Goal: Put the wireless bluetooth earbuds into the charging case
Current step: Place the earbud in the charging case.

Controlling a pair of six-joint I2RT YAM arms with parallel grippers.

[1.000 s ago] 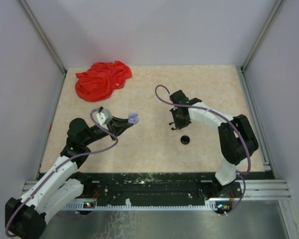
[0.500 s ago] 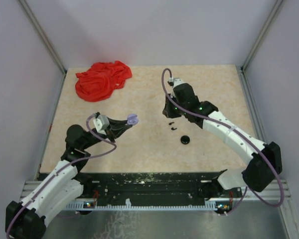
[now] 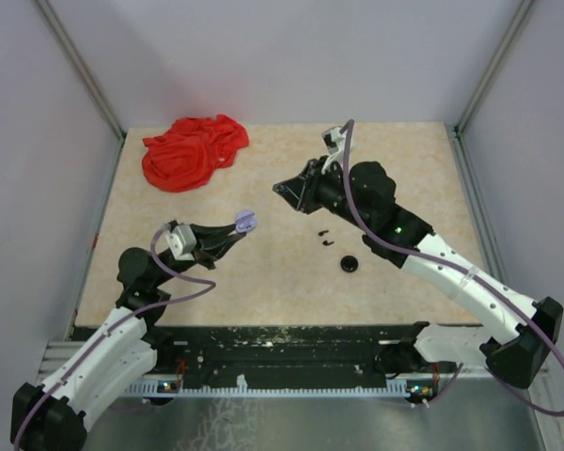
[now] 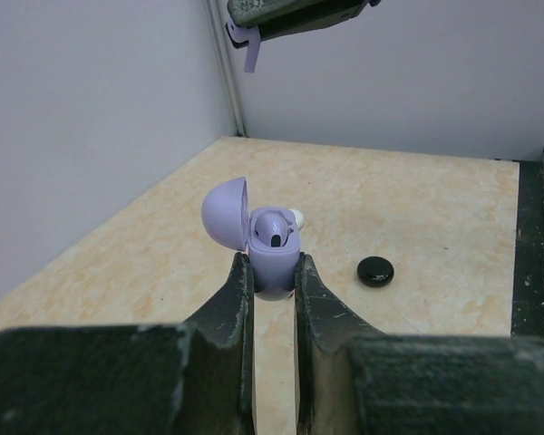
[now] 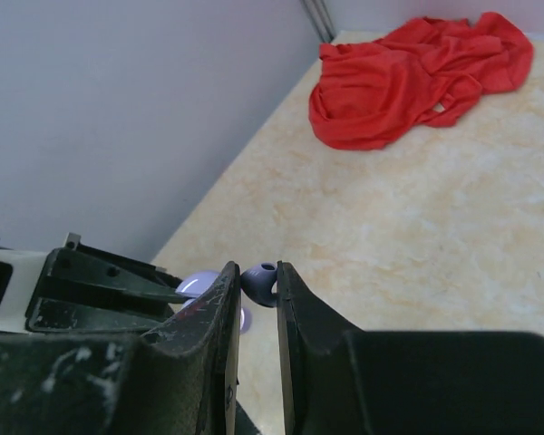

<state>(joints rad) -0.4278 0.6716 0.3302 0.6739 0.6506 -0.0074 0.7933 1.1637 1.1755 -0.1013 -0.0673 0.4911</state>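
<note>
— Beige bench (image 3: 263, 282) under us; where's our lavender earbud (image 5: 259, 283)?
— We see right fingers (image 5: 301, 317) pinching it aloft. Left fingers (image 4: 231, 306) clamp the open charging case (image 4: 274, 269), second bud (image 4: 274, 231) seated inside.

Red cloth (image 3: 193, 150), crumpled in a loose heap at the far-left corner of the surface (image 3: 263, 282), close to the back edge and the left wall. Surface is beige with a marbled pattern. Plain pale walls (image 3: 282, 56) on three sides. Slanted metal frame posts at the back corners, left post (image 3: 80, 66) and right post (image 3: 493, 66). Black rail (image 3: 282, 343) runs along the near edge, with a grey metal plate (image 3: 291, 423) below it.
</note>
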